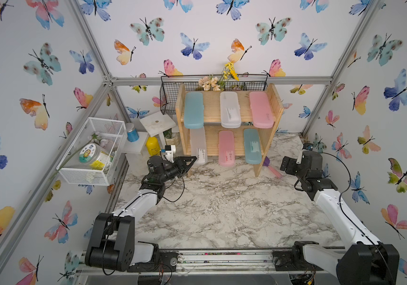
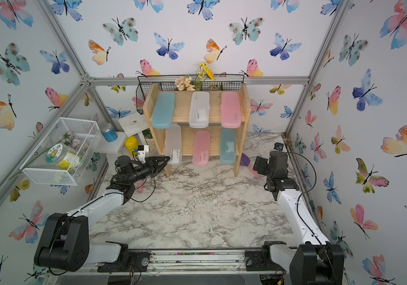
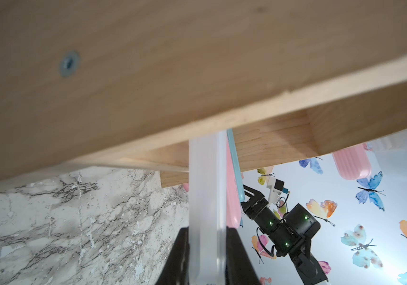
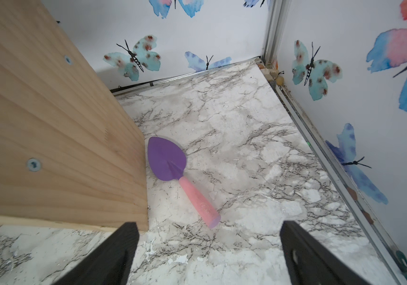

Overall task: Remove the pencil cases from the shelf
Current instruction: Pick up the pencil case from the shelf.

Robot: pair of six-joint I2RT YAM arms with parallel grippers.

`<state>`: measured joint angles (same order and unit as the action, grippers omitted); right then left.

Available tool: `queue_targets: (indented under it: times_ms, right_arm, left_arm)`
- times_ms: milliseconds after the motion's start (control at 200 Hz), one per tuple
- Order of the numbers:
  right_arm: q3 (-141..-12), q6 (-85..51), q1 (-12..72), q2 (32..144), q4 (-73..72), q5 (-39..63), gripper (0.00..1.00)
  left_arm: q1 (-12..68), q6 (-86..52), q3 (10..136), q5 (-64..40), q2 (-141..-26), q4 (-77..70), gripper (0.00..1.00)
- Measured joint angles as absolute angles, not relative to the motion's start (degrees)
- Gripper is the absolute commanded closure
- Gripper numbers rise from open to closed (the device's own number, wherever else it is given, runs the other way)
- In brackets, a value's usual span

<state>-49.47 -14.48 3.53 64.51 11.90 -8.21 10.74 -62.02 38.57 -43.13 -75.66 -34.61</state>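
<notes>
From high behind the arm bases in both top views, tilted down and forward, far enough to take in the whole tabletop [image 1: 222, 209], shelf [image 1: 212, 106] ahead of left gripper [image 1: 193, 159] and right gripper [image 1: 285, 165]. From the left wrist, very close, looking along the white pencil case [image 3: 204, 185] between the fingers, sideways across the front of the shelf, right gripper beyond. From the right wrist, low and near, facing down past the fingertips at the purple trowel [image 4: 167, 160] just ahead, shelf panel alongside; both shared with the top views.
</notes>
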Motion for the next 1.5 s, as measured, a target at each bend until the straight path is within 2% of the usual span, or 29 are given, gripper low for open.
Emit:
queue_targets:
  times_ms: [185, 466, 716, 861, 946, 1046, 1186, 1502]
  right_arm:
    - [-49.45, -17.21, 6.15, 57.87, 14.20, -3.92, 0.03]
    - [-49.23, -23.64, 18.76, 49.25, 17.26, -0.40, 0.01]
    - [-48.14, -32.91, 31.99, 45.52, 16.03, 2.59, 0.01]
    - [-48.14, -37.08, 44.62, 49.63, 11.16, 0.32, 0.01]
    - [-49.71, -37.93, 53.80, 55.53, 8.73, -3.09, 0.01]
    - [-53.47, -38.35, 60.45, 63.96, 6.24, -5.45, 0.01]
    - [-57.04, -38.79, 62.59, 69.45, 4.01, -8.12, 0.01]
    - [-60.27, -39.48, 63.75, 73.08, 0.73, -12.82, 0.01]
  left_arm:
    - [14.94, -51.16, 37.06, -38.35, -64.29, -20.75, 1.00]
    - [19.73, -40.86, 27.53, -29.23, -40.69, -8.14, 1.00]
    - [33.76, -35.83, 21.17, -16.14, -25.02, -2.07, 1.00]
    - [43.11, -33.08, 21.15, -7.09, -24.32, -2.00, 1.00]
    - [48.69, -31.07, 22.15, -1.56, -27.05, -2.04, 1.00]
    - [54.15, -29.21, 24.08, 4.14, -30.63, -2.72, 1.00]
    - [58.89, -27.51, 24.77, 9.63, -32.86, -4.47, 1.00]
    - [59.48, -27.22, 23.11, 13.76, -30.96, -8.78, 1.00]
